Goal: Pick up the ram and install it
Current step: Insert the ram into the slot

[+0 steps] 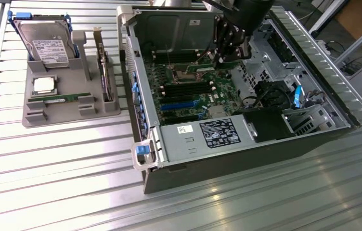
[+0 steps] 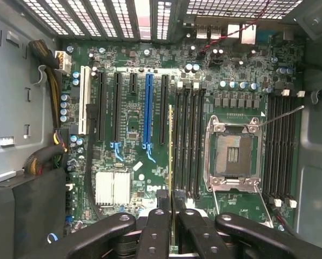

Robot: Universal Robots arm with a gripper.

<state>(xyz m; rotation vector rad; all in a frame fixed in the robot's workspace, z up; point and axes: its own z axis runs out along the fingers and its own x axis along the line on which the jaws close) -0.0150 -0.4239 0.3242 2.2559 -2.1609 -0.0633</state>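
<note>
Grey tray [image 1: 40, 118] at the exterior view's left cradles a green stick [image 1: 59, 98] lying flat. Rightwards, inside the case [image 1: 187, 144], the gripper [image 2: 170, 198] pinches the ram [image 2: 170, 145] narrowly, edge-down, seemingly to line it up with the memory slots [image 2: 188, 140].

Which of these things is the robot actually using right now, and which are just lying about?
In use: the claw, shut on the ram; the black memory slots; the open computer case.
Lying about, on the grey tray: hard drive, silver processor chip, upright card, another green stick.
</note>
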